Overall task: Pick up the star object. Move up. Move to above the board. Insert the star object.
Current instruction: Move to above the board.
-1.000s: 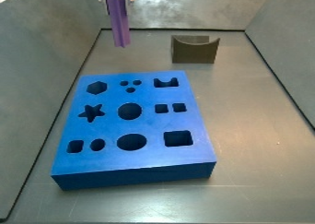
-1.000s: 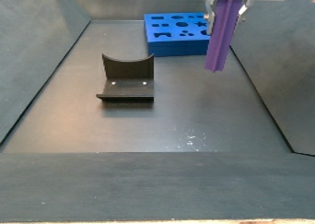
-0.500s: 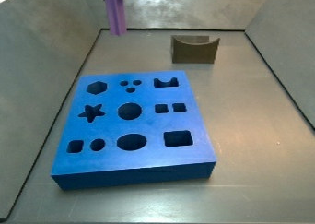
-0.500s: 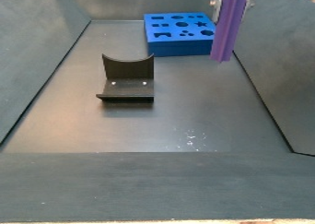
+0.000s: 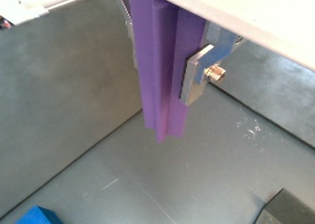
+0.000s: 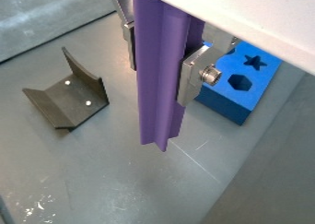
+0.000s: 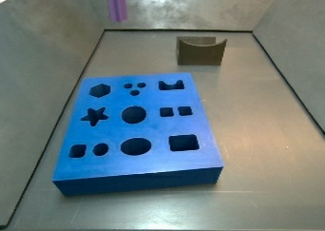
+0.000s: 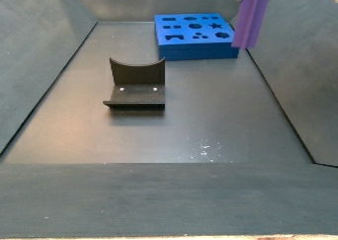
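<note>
While the gripper (image 6: 160,66) hangs high, clamped on the upright star object (image 6: 161,80), the board (image 7: 137,130) lies well below, apart from it.

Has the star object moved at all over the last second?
Yes. Held in the gripper, the star object has risen: in a side view its lower end now sits well above the olive block, almost out of frame.

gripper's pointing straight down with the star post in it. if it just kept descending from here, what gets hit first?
Probably bare floor. The gripper holds the star object upright, its lower end hanging over grey floor in both wrist views. The board lies off to one side, the olive block to the other. Depth is uncertain.
</note>
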{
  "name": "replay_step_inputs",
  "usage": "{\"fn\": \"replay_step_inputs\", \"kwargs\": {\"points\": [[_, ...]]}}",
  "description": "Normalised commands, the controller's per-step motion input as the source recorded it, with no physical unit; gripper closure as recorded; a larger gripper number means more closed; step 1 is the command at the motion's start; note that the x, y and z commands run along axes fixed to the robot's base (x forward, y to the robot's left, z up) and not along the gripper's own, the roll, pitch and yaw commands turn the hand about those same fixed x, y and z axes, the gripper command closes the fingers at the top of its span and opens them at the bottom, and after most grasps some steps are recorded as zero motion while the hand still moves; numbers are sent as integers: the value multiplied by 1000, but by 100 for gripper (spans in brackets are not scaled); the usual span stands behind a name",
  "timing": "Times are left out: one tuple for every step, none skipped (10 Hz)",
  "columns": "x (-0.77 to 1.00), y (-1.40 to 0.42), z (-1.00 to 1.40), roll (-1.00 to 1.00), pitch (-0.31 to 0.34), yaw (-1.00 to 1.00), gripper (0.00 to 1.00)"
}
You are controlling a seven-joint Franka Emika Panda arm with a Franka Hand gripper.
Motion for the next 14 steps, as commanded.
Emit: {"fn": "replay_step_inputs", "kwargs": {"points": [[-42, 27, 1000, -164, 15, -43, 100], [-31, 18, 845, -172, 11, -45, 100], [-26, 14, 723, -178, 8, -47, 100], [-25, 8, 554, -176, 8, -49, 100], [-24, 9, 425, -165, 7, -46, 100], [-22, 11, 247, -152, 11, -44, 100], [455, -1000, 263, 61, 247, -180, 100], [463, -1000, 228, 97, 256, -157, 100], [476, -1000, 233, 124, 268, -60, 100], [500, -1000, 237, 57, 238, -18, 100], [508, -1000, 234, 38, 206, 0, 100], [518, -1000, 236, 44, 183, 0, 100], [532, -1000, 239, 43, 169, -1, 100], [556, -1000, 239, 49, 165, 8, 100]]}}
